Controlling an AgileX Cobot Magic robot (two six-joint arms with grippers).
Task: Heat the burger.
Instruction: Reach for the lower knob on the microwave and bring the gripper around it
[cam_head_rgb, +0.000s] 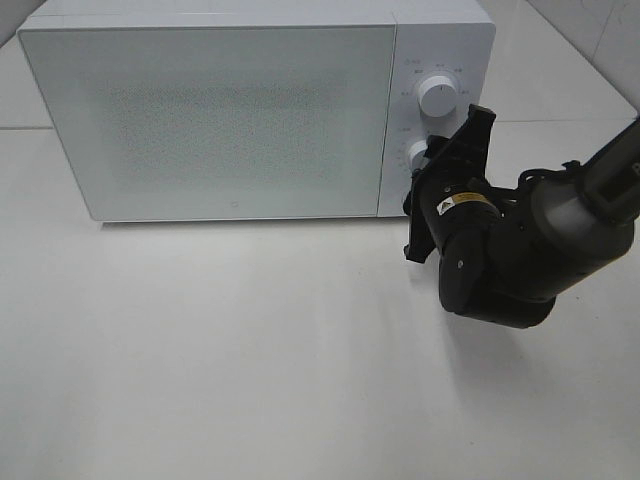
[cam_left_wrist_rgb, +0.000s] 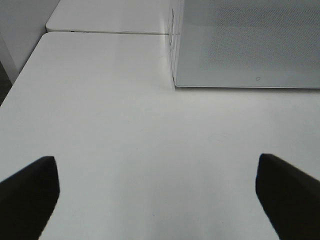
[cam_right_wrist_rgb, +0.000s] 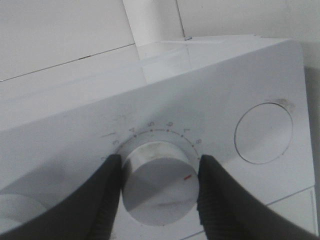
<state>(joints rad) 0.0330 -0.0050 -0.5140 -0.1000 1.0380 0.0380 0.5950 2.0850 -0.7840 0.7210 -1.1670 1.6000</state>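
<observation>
The lower dial (cam_right_wrist_rgb: 157, 177) of the microwave (cam_head_rgb: 230, 110) is being clasped head-on by the right gripper (cam_right_wrist_rgb: 160, 167), the left gripper (cam_left_wrist_rgb: 156, 172) being held open before its door (cam_left_wrist_rgb: 250, 45).

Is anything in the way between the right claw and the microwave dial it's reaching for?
Nothing visible. The right gripper has its fingers against both sides of the lower dial. The microwave's door is shut, and no burger is in view.

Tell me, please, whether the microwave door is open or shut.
Shut: the microwave door lies flush with the control panel, no gap showing.
</observation>
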